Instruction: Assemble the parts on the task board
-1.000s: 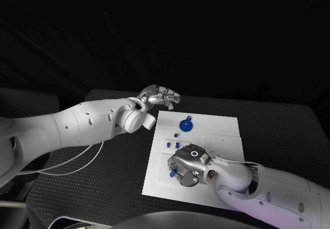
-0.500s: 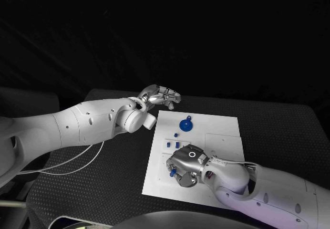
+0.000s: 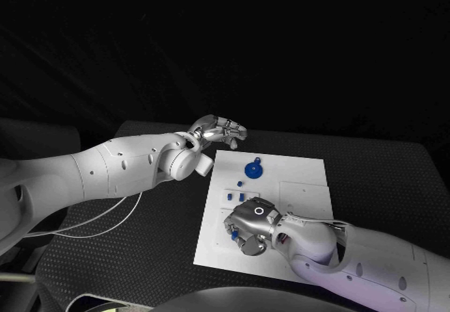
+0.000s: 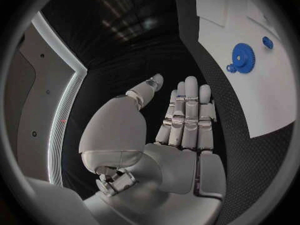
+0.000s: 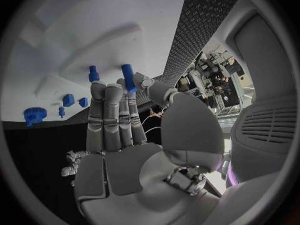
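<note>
The task board [image 3: 300, 195] lay flat on the black surface [image 3: 140, 260]. The right hand [image 3: 251, 227] hovered over the board's near left part, pinching a blue peg [image 5: 128, 77] between thumb and fingertips, its other fingers held straight. A second blue peg [image 5: 94, 74] stood just beside it on the board. Farther up the board lay a blue gear [image 3: 253, 170], with small blue pieces [image 3: 242, 195] between gear and right hand. The left hand [image 3: 220, 133] hung just off the board's far left corner, fingers extended together, holding nothing.
</note>
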Controlling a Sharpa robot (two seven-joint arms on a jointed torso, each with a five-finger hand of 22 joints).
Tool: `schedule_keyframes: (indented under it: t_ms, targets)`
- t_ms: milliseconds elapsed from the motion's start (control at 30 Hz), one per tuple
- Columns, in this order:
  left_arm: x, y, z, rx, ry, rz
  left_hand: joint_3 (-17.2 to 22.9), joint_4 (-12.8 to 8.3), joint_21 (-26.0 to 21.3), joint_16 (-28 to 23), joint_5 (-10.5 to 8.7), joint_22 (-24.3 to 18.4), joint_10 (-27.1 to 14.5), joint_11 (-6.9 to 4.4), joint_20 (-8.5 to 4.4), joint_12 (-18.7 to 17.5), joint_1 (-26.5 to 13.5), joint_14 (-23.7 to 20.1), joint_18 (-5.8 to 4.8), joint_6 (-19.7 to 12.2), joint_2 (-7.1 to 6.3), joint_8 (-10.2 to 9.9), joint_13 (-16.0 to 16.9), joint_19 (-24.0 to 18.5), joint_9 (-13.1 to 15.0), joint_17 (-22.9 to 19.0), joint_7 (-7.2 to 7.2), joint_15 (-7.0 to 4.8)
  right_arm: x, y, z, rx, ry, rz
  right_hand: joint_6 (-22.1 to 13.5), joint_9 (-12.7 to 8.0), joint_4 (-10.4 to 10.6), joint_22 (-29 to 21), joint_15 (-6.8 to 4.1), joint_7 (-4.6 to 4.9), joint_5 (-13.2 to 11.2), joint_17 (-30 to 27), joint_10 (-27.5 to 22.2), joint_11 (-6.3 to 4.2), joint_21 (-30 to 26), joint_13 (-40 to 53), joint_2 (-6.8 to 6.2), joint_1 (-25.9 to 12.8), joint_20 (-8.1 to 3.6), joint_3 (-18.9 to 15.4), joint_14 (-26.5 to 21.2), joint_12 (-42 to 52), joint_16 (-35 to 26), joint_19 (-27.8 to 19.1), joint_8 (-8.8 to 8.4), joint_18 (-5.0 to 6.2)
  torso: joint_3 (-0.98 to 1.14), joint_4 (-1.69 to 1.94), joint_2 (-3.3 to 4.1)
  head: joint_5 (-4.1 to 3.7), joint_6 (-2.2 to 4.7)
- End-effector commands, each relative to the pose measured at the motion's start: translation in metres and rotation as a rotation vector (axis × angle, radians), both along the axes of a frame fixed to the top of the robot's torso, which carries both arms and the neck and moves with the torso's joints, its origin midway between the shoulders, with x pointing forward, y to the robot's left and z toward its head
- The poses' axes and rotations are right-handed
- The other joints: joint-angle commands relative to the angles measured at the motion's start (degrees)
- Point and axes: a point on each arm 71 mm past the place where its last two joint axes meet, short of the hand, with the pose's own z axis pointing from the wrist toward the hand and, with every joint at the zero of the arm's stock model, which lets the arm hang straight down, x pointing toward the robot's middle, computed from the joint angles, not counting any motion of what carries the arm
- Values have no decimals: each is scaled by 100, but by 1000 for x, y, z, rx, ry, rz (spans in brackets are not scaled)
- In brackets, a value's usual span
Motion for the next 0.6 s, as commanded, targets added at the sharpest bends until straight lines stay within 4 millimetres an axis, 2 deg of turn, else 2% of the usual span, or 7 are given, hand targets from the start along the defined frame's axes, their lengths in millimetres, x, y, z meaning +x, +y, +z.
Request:
schedule_keyframes:
  t_ms: [33,200,333,467,600]
  targets:
    - [0,-3,1,-12,-1,-13,-28,13,-23,-19,18,6,-35,-12,6,21,-50,19,86,-26,7,19,-8,26,-6,6,-5,15,-5,2,-5,-21,42,21,38,8,-5,131,-23,-10,41,7,43,9,29,8,31,-29,-33,18,-5,9,14,-19,19,88,3,1,3,-2,-2]
    - [0,-3,1,-13,0,-14,-28,13,-24,-21,18,7,-35,-12,6,21,-50,19,86,-27,8,20,-8,26,-7,9,-5,15,-5,2,-6,-18,56,23,-5,-4,3,128,-5,10,44,2,-10,30,41,3,-14,-58,-25,29,-16,-31,1,-42,-13,88,6,-3,2,1,-2]
    - [0,-3,1,-12,0,-13,-28,14,-26,-23,18,8,-35,-12,6,21,-51,20,86,-29,8,19,-8,27,-8,10,-4,16,-4,2,-6,-11,57,18,-69,-27,54,128,29,40,56,-25,-86,63,68,-5,-206,-140,-11,-51,-35,-88,-36,-63,-64,88,8,-2,1,4,-4]
    - [0,-3,1,-12,0,-14,-28,15,-26,-24,18,9,-36,-12,6,21,-52,20,86,-31,8,19,-9,27,-8,12,-3,16,-3,0,-6,-4,57,11,-96,-39,122,126,45,55,61,-50,-114,80,81,-5,-329,-184,-1,-101,-44,-113,-63,-82,-89,88,9,-4,2,3,0]
    - [0,-3,1,-12,1,-13,-29,14,-28,-26,18,10,-36,-12,6,21,-52,20,86,-33,7,18,-9,27,-9,14,-3,16,-2,-2,-6,9,60,2,-248,-85,156,127,100,124,68,-70,-279,140,104,-36,-477,-242,4,-252,-50,-215,-76,-112,-186,88,8,-3,3,3,-1]
